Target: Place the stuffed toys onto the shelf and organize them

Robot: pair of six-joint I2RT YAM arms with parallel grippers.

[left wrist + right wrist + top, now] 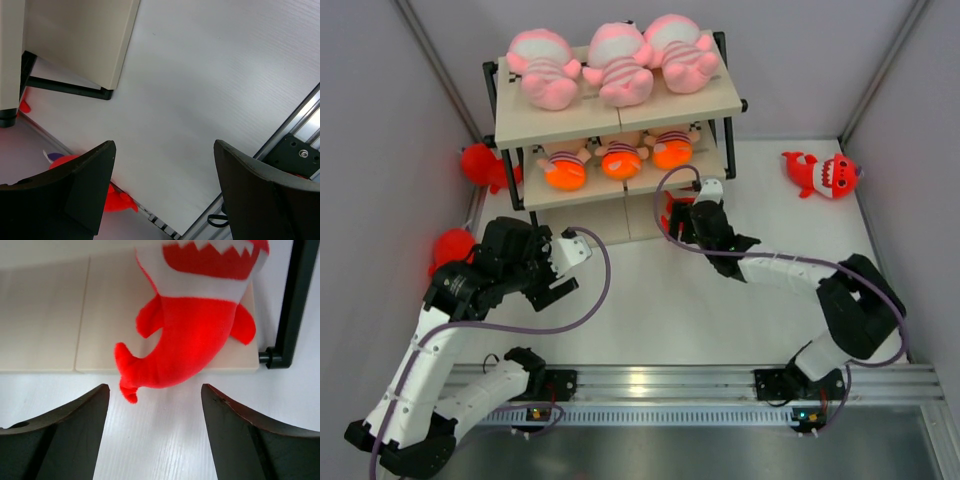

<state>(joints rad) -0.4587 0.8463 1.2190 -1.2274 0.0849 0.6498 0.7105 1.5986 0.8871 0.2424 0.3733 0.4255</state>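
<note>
You had the right arm stretched low and forward to the shelf (pixel 510 125), with the right gripper (pixel 688 215) at the front of the bottom board, by the shelf's right front leg. Its jaws stood wide apart and held nothing. The right wrist view showed what the top view nearly hid: a red shark (pixel 195 335) lay on that bottom board, toothy mouth toward the back of the shelf. Its tail hung over the front edge, just ahead of the open fingers (pixel 75 425) and touching neither.

Your left arm was folded at the elbow, with the left gripper (pixel 565 272) near the shelf's left front corner. It was also wide open and empty above the bare table (pixel 650 300). Its wrist view caught the shelf's black foot and a red plush (pixel 117 202) low beside the left finger.

Only the top view showed the rest. Three pink striped dolls (pixel 618 62) lay on the shelf's top board and three orange-faced dolls (pixel 620 160) on the middle one. A second shark (pixel 825 175) lay well to the shelf's right.
</note>
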